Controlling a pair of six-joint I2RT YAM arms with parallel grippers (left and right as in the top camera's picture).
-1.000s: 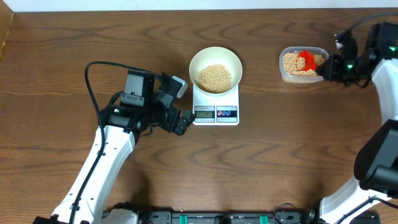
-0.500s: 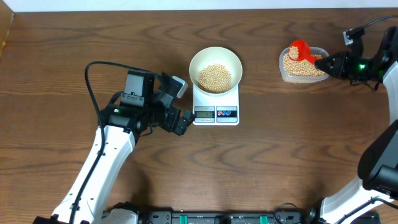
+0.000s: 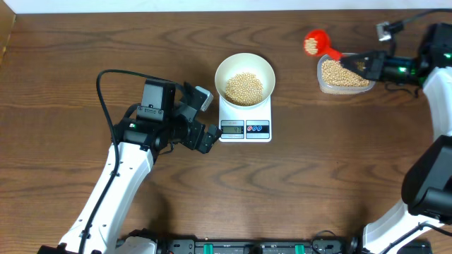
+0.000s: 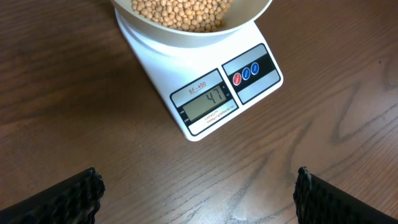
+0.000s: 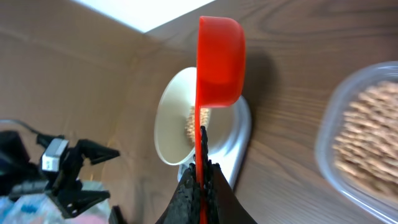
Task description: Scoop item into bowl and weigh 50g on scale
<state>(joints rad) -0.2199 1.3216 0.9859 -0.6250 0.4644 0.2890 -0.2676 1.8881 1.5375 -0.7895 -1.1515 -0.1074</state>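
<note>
A white bowl (image 3: 222, 70) holding tan beans (image 3: 244, 87) stands on the white scale (image 3: 245, 128). In the left wrist view the scale (image 4: 163, 70) shows 47 on its display. My right gripper (image 3: 365, 63) is shut on the handle of a red scoop (image 3: 316, 41). The scoop carries some beans and hangs above the table, left of the clear tub (image 3: 345, 75). The right wrist view shows the scoop head (image 5: 219, 62) in front of the bowl (image 5: 168, 124). My left gripper (image 3: 205, 118) is open with nothing in it, just left of the scale.
The clear tub (image 5: 364, 146) with more beans sits at the back right, under the right arm. The left arm's black cable (image 3: 102, 99) loops over the table. A pale wall edges the table's far side.
My right gripper has lifted the scoop out of the tub with beans in it and carried it left toward the bowl. The left arm has not moved.
</note>
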